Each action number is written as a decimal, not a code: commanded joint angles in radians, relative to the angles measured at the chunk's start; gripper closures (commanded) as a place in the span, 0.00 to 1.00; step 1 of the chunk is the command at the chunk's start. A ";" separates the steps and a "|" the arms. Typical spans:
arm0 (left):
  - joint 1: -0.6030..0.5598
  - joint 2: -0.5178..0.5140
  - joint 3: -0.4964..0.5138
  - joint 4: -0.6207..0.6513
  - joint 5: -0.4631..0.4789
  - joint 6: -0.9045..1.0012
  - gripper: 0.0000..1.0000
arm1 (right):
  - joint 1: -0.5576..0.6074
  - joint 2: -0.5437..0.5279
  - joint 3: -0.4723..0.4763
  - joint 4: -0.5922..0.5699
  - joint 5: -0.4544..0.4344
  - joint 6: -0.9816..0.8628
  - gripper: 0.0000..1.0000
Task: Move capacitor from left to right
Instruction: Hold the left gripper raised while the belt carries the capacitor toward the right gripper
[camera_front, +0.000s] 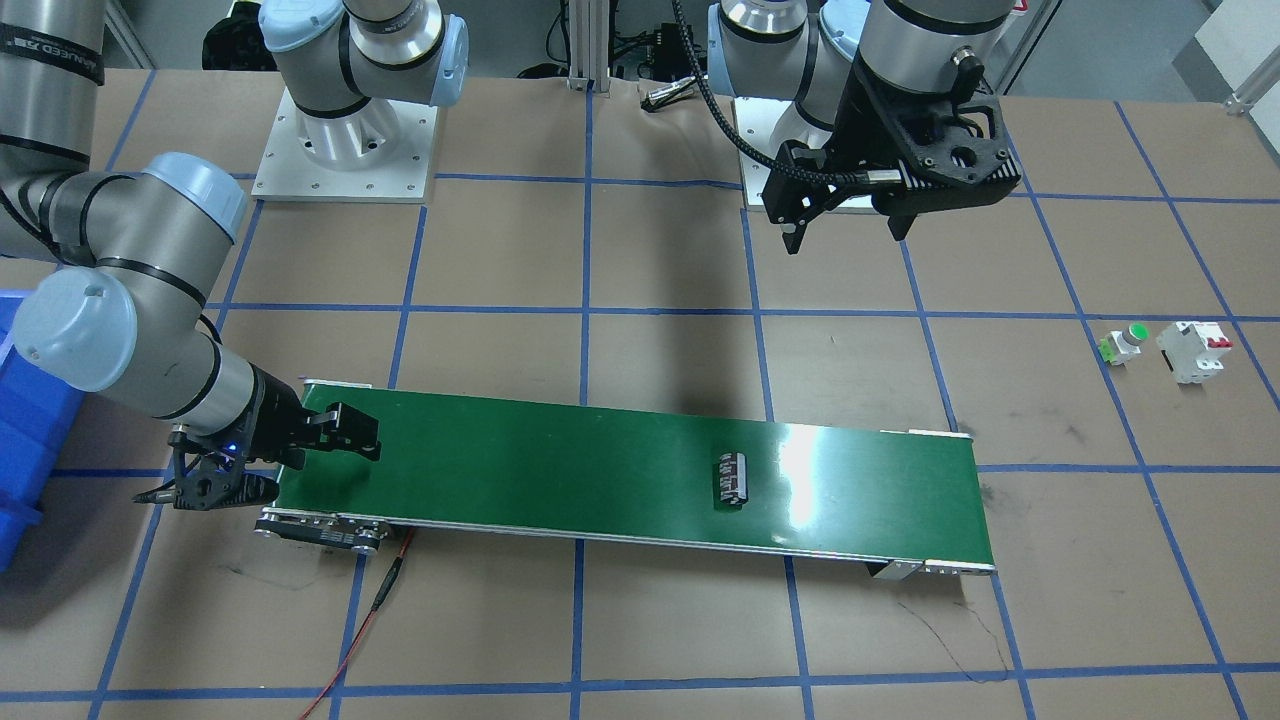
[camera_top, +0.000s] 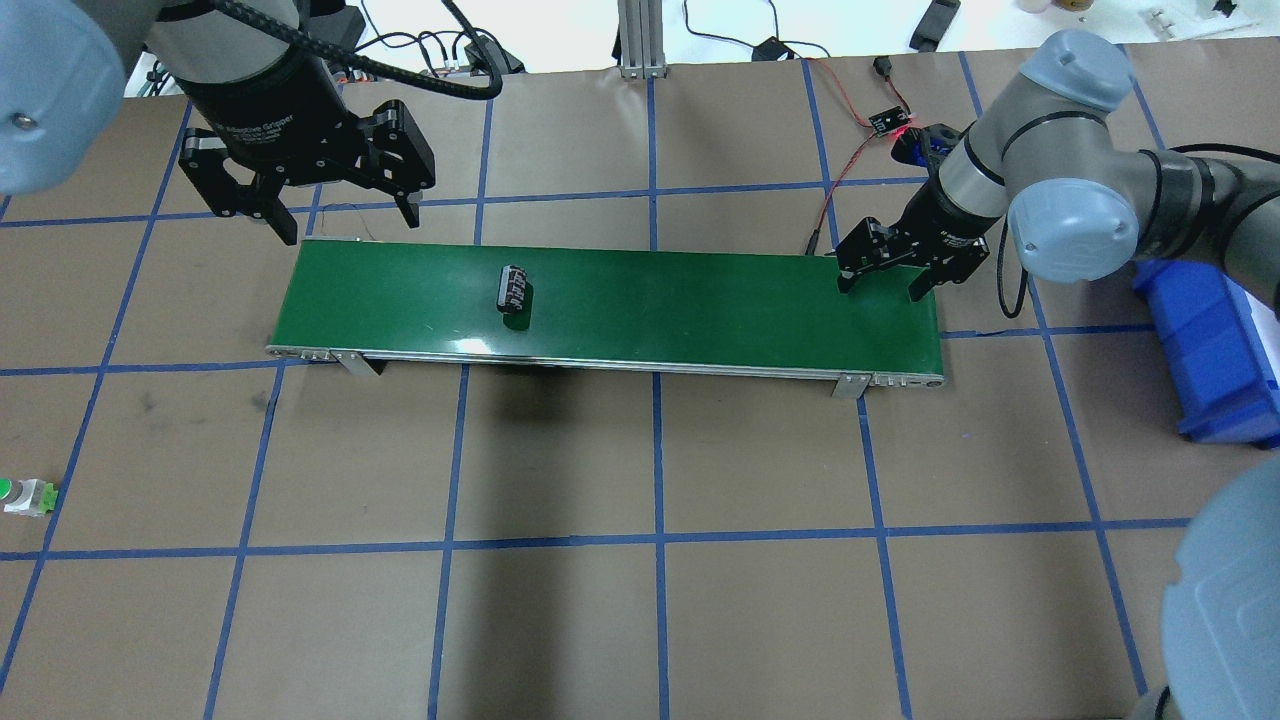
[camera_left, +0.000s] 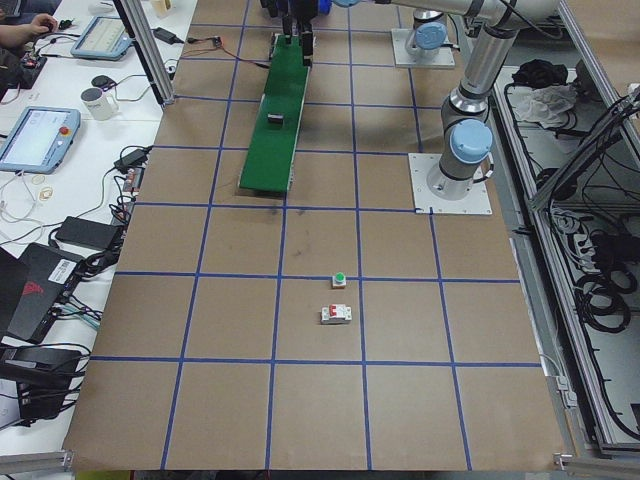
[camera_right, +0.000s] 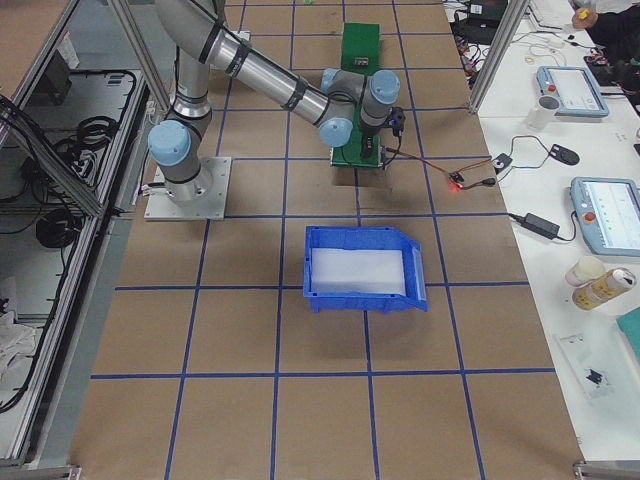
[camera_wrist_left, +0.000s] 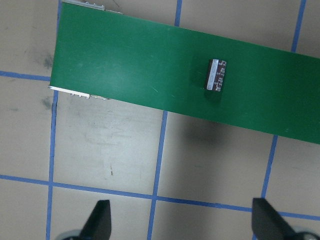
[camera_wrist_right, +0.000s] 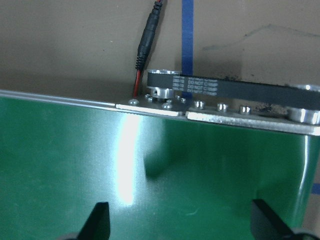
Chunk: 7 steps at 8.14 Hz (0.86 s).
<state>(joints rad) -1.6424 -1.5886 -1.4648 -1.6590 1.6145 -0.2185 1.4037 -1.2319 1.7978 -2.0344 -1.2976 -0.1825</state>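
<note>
Your overhead view clips the button (camera_top: 28, 497) at its edge — the bin (camera_top: 1215, 350) too; the capacitor (camera_left: 274, 118) is only a speck side-on.

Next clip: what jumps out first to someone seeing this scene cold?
A long green conveyor belt lies across the brown paper-covered table, with a small black, silver-striped cylindrical capacitor lying on it toward the robot's left end. The left gripper hangs open, raised near that end, while the right gripper sits open low over the opposite end.

A green-topped push button (camera_front: 1127, 343) stands just beside a white breaker (camera_front: 1193, 351).
</note>
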 joint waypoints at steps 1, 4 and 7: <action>0.006 0.002 -0.003 0.004 -0.002 0.037 0.00 | 0.000 0.000 0.000 0.000 0.001 0.002 0.00; 0.010 0.007 -0.003 0.008 -0.005 0.025 0.00 | 0.000 0.000 0.000 0.000 0.001 0.000 0.00; 0.012 0.007 -0.005 0.015 -0.005 0.024 0.00 | 0.000 0.005 0.000 -0.001 0.004 0.002 0.00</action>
<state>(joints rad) -1.6312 -1.5818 -1.4685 -1.6498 1.6094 -0.1932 1.4039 -1.2293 1.7985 -2.0352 -1.2950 -0.1813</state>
